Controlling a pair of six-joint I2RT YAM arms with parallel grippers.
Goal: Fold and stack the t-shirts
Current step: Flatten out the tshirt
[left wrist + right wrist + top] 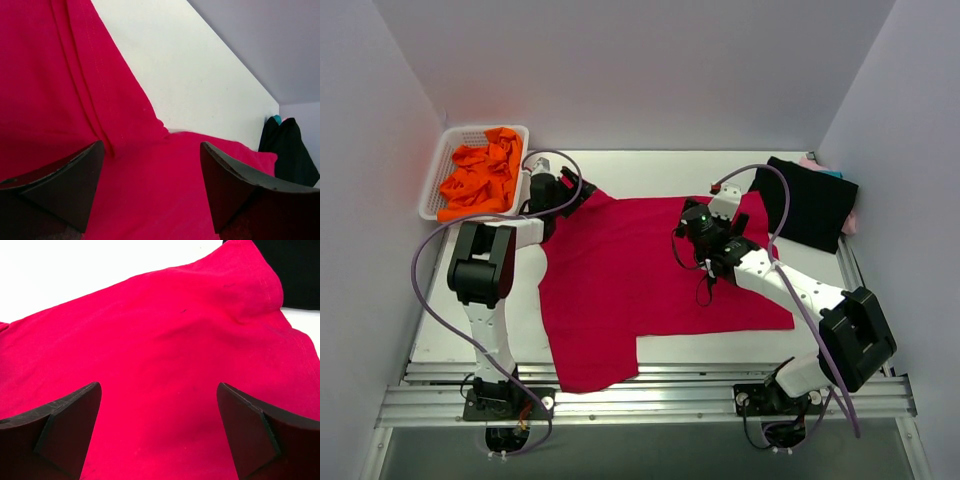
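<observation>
A large crimson-red t-shirt (640,270) lies spread flat across the middle of the table, its near part hanging toward the front edge. My left gripper (570,195) is open just above the shirt's far left corner; the left wrist view shows its fingers (65,185) apart over red cloth (60,75). My right gripper (705,222) is open above the shirt's far right part, with both fingers (260,435) spread over red cloth (165,340). A folded black t-shirt (810,200) lies at the far right, with pink (809,161) and teal (832,174) cloth showing under its edges.
A white basket (438,165) holding crumpled orange cloth (480,178) stands at the far left corner. Grey walls close in the back and sides. The black shirt also shows in the left wrist view (290,150) and in the right wrist view (295,265).
</observation>
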